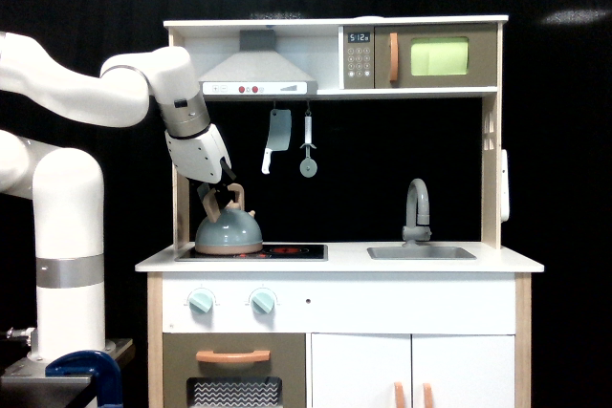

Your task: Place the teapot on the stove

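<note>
now teapot on stove, pincer at handle.

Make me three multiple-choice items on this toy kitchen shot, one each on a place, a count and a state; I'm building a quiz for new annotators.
1. Where does the teapot sit?
A. In the sink basin
B. On the stove, toward the exterior view's left end
C. On the top shelf

2. How many round knobs show on the white panel below the stove?
A. One
B. Two
C. Four

3. What is the state of the gripper?
A. At the teapot's wooden handle
B. Raised to the range hood
C. Over the faucet

Answers:
1 B: the teapot's base meets the black cooktop near its left edge.
2 B: two pale green knobs sit side by side.
3 A: its fingers overlap the tan handle, though whether they clamp it is unclear.
</note>
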